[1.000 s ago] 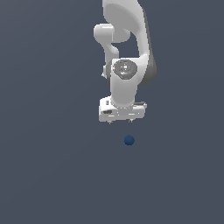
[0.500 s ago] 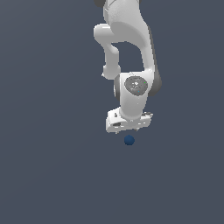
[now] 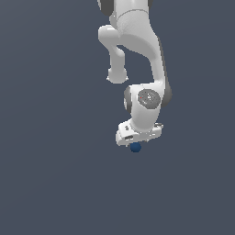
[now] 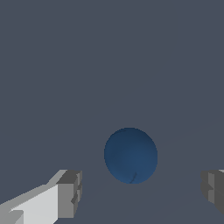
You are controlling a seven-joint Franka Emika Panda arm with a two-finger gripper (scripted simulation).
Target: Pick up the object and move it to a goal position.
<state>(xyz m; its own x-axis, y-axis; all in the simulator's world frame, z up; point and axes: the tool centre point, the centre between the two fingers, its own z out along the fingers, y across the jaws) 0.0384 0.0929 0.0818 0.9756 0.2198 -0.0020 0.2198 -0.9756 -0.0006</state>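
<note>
The object is a small dark blue sphere [image 3: 135, 147] lying on the flat grey surface; the wrist view shows it large and round [image 4: 131, 155]. My white gripper [image 3: 137, 142] hangs right over it, its body covering the sphere's upper part in the exterior view. In the wrist view the two grey fingertips [image 4: 70, 194] stand wide apart, one on each side of the sphere, with clear gaps to it. The gripper [image 4: 142, 192] is open and touches nothing.
The white arm [image 3: 137, 55] comes down from the top of the exterior view, with a round joint [image 3: 148, 99] above the hand. Plain grey floor [image 3: 55, 174] lies all around.
The arm has come down and shifted toward the exterior view's right, bringing the gripper from above and beside the sphere to directly over it. The sphere has not moved.
</note>
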